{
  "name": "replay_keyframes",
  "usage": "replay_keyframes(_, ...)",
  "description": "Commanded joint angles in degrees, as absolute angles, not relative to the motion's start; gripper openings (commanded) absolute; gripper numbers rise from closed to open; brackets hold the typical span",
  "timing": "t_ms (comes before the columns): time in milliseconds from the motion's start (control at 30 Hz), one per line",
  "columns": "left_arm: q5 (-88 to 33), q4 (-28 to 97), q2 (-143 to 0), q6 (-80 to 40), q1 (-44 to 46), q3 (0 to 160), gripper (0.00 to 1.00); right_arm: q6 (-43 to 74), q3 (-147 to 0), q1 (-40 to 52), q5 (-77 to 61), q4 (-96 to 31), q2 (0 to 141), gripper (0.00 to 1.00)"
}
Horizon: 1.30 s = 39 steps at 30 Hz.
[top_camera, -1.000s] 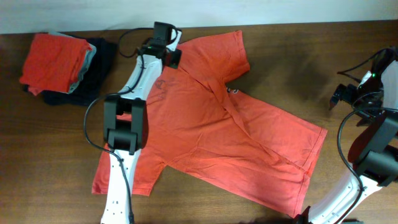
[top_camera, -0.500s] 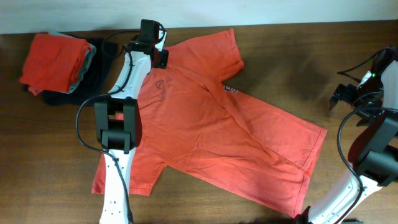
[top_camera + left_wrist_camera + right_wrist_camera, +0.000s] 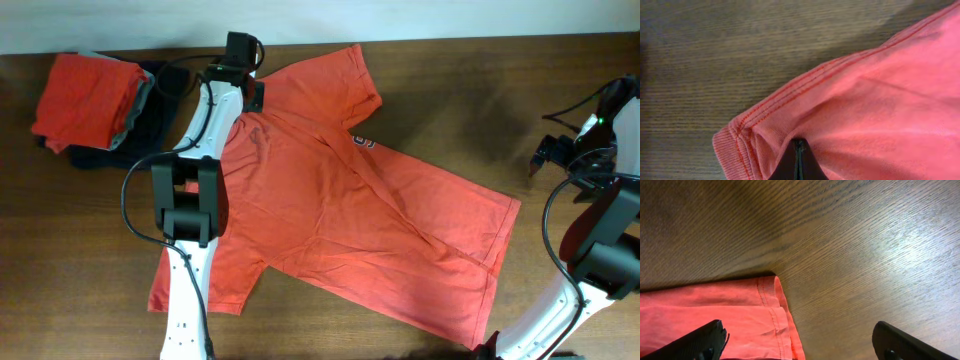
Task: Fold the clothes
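An orange-red polo shirt [image 3: 340, 210] lies spread flat across the middle of the wooden table, collar end at the back left, hem at the front right. My left gripper [image 3: 250, 92] is shut on the shirt's fabric beside a stitched hem corner [image 3: 732, 150], at the back left of the shirt. In the left wrist view my shut fingers [image 3: 799, 162] pinch the cloth. My right gripper [image 3: 553, 152] is open and empty above bare table at the far right. In the right wrist view [image 3: 797, 347] the shirt's hem corner [image 3: 771, 305] lies between its fingers, below them.
A stack of folded clothes [image 3: 95, 98], orange-red on top of grey and dark pieces, sits at the back left corner. Bare wooden table [image 3: 470, 90] lies between the shirt and the right arm. The table's back edge runs along the top.
My left gripper has pulled the shirt's collar end to the left and slightly back. The upper sleeve shifted left with it. The right arm has not moved.
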State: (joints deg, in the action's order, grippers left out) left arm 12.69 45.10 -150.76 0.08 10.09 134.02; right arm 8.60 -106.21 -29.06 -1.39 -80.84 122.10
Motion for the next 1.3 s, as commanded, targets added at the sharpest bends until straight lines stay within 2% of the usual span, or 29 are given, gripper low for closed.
replay_keyframes(0,10.7,45.1,-145.2,-0.2,12.5,138.5,0.0,8.6,-106.1,-29.3,-0.6,-80.9,122.3,0.98)
replay_keyframes(167,3.6,46.8,-144.6,1.8,16.4,142.4,0.0,8.6,-106.1,-29.3,-0.6,-80.9,122.3,0.98)
replay_keyframes(467,7.6,50.3,-144.8,4.2,22.6,142.4,0.0,8.7,-106.1,-29.3,-0.6,-80.9,122.3,0.98)
replay_keyframes(700,0.6,53.9,-146.1,1.2,22.9,142.3,0.0,8.7,-106.1,-29.3,-0.6,-80.9,122.3,0.98)
replay_keyframes(1267,0.2,52.3,-154.8,-2.7,22.7,142.3,0.0,8.7,-106.1,-29.3,-0.6,-80.9,122.3,0.98)
